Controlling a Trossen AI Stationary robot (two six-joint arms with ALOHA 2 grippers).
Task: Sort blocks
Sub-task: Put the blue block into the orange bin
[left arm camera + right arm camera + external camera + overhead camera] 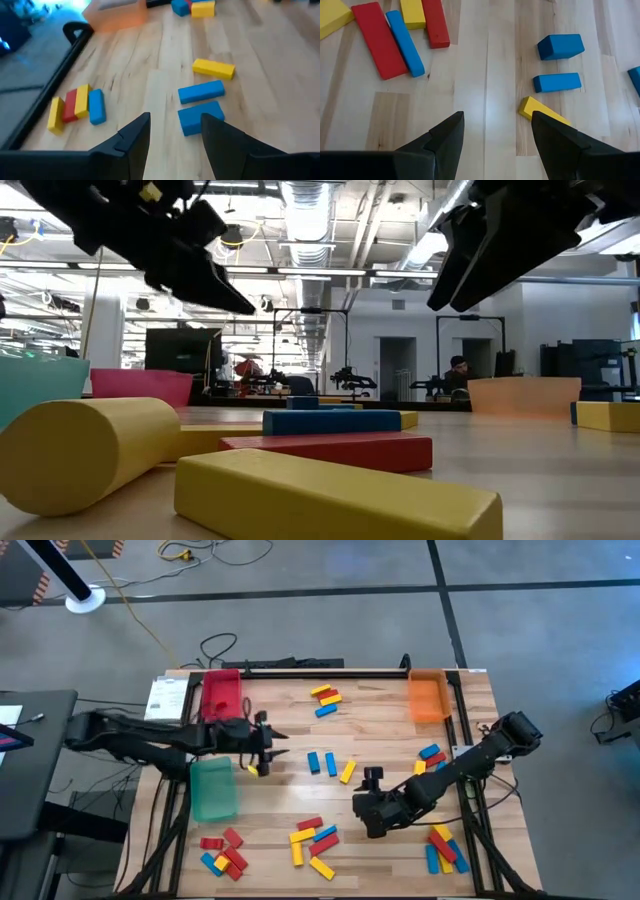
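The left tool (268, 747) hovers with its fingers parted and nothing between them, just off the green tray (212, 789). Ahead of it lie two blue blocks (321, 763), side by side with their long axes crosswise to its reach, and a yellow block (347, 772) just beyond. The right tool (372, 802), likewise parted and empty, hangs over bare tabletop (380, 700) on the far side of that trio, near the yellow block. I judge both arms about equally near. Open wood surrounds these blocks; the tabletop's edges are well clear.
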